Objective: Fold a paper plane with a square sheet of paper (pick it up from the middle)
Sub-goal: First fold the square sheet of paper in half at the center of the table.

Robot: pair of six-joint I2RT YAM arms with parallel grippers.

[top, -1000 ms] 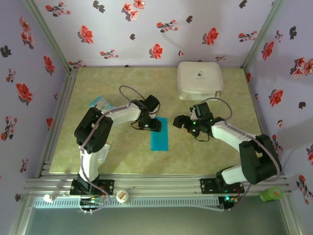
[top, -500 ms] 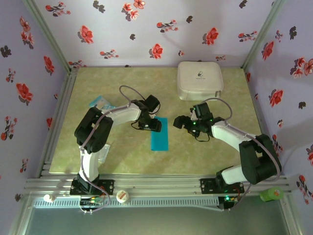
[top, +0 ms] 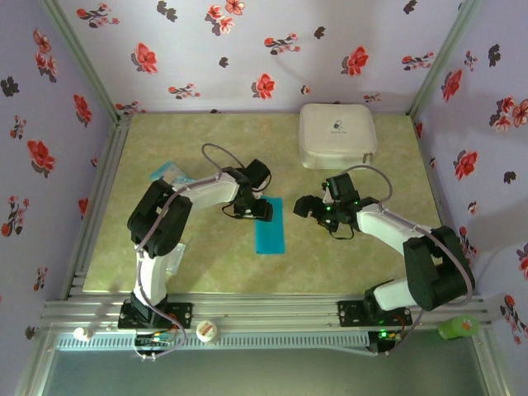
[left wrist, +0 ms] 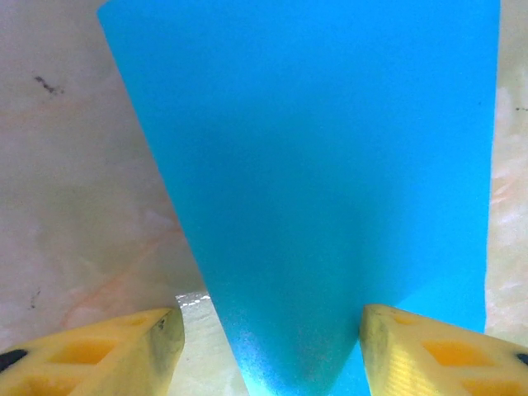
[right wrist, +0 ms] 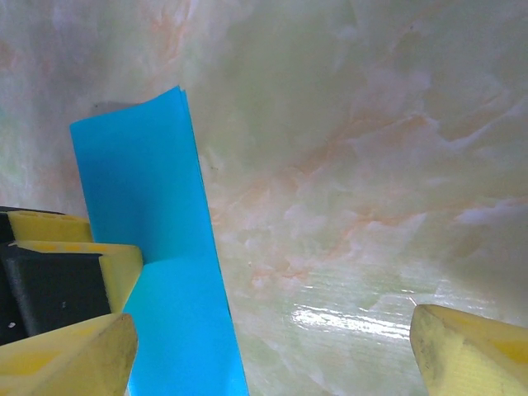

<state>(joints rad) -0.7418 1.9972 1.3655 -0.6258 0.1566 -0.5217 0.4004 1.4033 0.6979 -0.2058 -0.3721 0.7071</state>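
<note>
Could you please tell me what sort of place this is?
Probably a robot test booth rather than a home: floral-papered walls box in a marbled tabletop, mounted on an aluminium frame with two arms bolted on.

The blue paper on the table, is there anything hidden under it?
The blue paper lies on the marbled table, which shows all round it. No bulge suggests anything beneath, but the covered patch cannot be seen. The left gripper stands at its far end.

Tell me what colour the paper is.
Plain teal-blue; the paper shows best in the left wrist view.
</note>
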